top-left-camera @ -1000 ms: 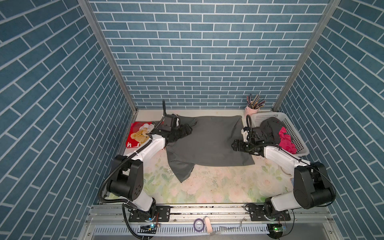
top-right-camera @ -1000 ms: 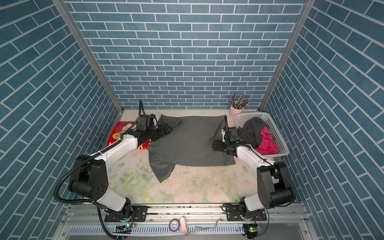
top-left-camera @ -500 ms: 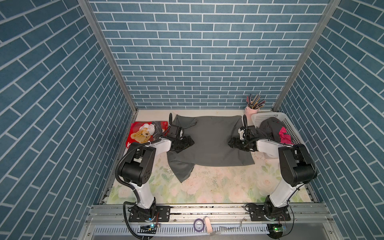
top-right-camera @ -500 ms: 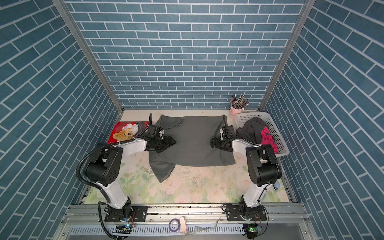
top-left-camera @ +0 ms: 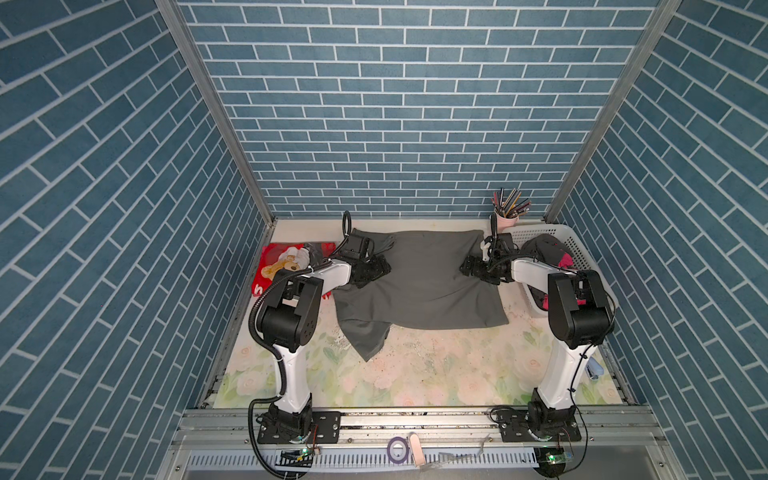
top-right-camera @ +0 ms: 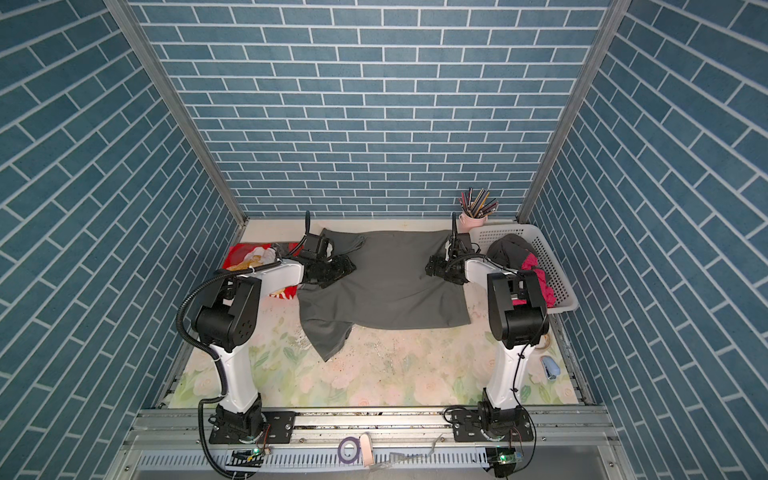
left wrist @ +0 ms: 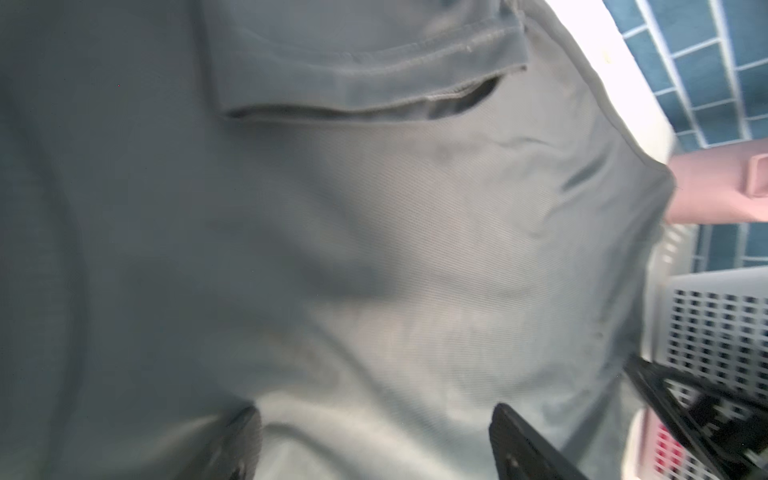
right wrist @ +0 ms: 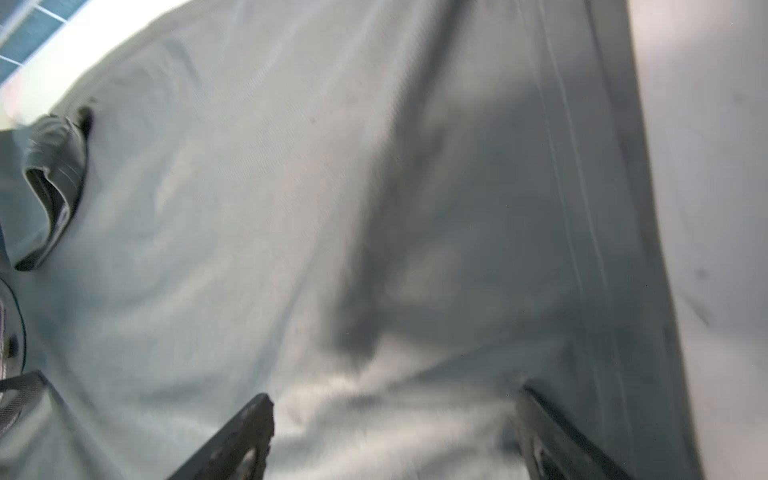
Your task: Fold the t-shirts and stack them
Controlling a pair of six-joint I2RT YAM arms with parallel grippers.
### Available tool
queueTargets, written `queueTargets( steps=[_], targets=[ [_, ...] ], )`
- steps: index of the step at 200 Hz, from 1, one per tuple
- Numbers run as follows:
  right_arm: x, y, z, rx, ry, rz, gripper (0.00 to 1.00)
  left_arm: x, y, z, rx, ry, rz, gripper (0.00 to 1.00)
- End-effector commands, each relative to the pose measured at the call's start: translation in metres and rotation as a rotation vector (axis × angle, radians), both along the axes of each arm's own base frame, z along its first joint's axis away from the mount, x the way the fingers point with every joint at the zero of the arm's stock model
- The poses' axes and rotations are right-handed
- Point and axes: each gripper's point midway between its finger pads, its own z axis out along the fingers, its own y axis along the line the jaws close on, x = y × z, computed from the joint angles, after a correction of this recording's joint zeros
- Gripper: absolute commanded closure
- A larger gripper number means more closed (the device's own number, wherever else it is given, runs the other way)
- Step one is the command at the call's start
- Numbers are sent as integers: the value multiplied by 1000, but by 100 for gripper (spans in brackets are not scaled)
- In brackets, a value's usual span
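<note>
A plain dark grey t-shirt [top-left-camera: 419, 286] [top-right-camera: 386, 286] lies spread flat at the back middle of the table, one sleeve hanging toward the front left. My left gripper [top-left-camera: 380, 268] [top-right-camera: 343, 266] sits low over its left edge, open. In the left wrist view [left wrist: 374, 415] rippled grey cloth [left wrist: 374, 228] lies between the spread fingers [left wrist: 241, 440]. My right gripper [top-left-camera: 469, 268] [right wrist: 395, 407] is open low over the right edge. A red t-shirt with a teddy-bear print [top-left-camera: 282, 264] lies at the far left. Dark [top-left-camera: 542, 249] and magenta [top-left-camera: 565, 262] t-shirts fill the basket.
The white perforated basket [top-left-camera: 582, 253] stands at the back right, close behind my right arm. A pink cup of pencils [top-left-camera: 509, 214] stands at the back wall beside it. A small blue object [top-left-camera: 594, 370] lies at the right front edge of the floral table [top-left-camera: 415, 374].
Both arms have swung their elbows inward and toward the back. The right gripper has slid toward the back along the shirt's right edge, the left a little inward. The grey shirt has hardly shifted.
</note>
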Motion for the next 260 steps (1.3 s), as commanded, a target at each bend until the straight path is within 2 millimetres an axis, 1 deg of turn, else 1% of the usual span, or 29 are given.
queueTargets(
  steps=[1, 14, 16, 32, 40, 46, 56, 71, 87, 108, 122, 132, 149, 166, 185, 201, 223, 241, 250, 254, 256, 258, 260],
  targets=[
    [-25, -5, 45, -56, -53, -30, 8, -6, 19, 47, 143, -115, 33, 12],
    [-44, -8, 55, -67, -61, -64, 8, -17, 25, 67, 226, -168, 37, 12],
    [-50, -10, 54, -68, -57, -75, 8, -19, 26, 70, 242, -177, 39, 12],
    [-78, -16, 55, -62, -47, -126, 7, -35, 37, 90, 374, -253, 63, 12],
    [-97, -26, 52, -65, -29, -179, 7, -44, 43, 99, 424, -288, 74, 12],
    [-107, -32, 51, -63, -18, -211, 7, -50, 45, 103, 433, -305, 77, 12],
    [-130, -42, 44, -55, 2, -264, 7, -59, 48, 105, 383, -300, 85, 12],
    [-158, -53, 37, -37, 21, -322, 6, -71, 45, 102, 220, -278, 50, 12],
    [-179, -58, 27, 4, 35, -364, 5, -83, 38, 100, 93, -284, 20, 12],
    [-195, -69, 15, 25, 47, -439, 9, -94, 24, 98, -5, -280, -27, 12],
    [-197, -70, 11, 63, 51, -471, 11, -101, 16, 92, -46, -251, -48, 12],
    [-195, -70, 8, 106, 57, -489, 14, -104, 11, 89, -64, -242, -67, 12],
    [-189, -69, 0, 149, 83, -515, 18, -108, 8, 82, -74, -223, -78, 12],
    [-185, -69, -9, 153, 129, -542, 20, -110, 5, 78, -88, -212, -89, 12],
    [-177, -64, -10, 141, 157, -511, 23, -111, 2, 76, -106, -212, -90, 12],
    [-173, -64, -12, 132, 159, -509, 26, -110, -8, 73, -128, -203, -110, 12],
    [-173, -69, -18, 110, 163, -532, 33, -109, -21, 68, -116, -178, -146, 12],
    [-175, -66, -23, 136, 169, -540, 40, -113, -30, 65, -106, -164, -174, 12],
    [-176, -65, -25, 147, 166, -546, 48, -116, -29, 62, -96, -153, -175, 12],
    [-176, -65, -25, 148, 162, -543, 54, -117, -27, 60, -90, -149, -173, 12],
    [-176, -65, -25, 148, 162, -543, 55, -117, -26, 60, -85, -149, -170, 12],
    [-175, -65, -26, 148, 159, -540, 59, -117, -25, 60, -80, -150, -167, 12],
    [-175, -64, -25, 147, 156, -537, 61, -117, -24, 60, -75, -151, -165, 12]
  ],
)
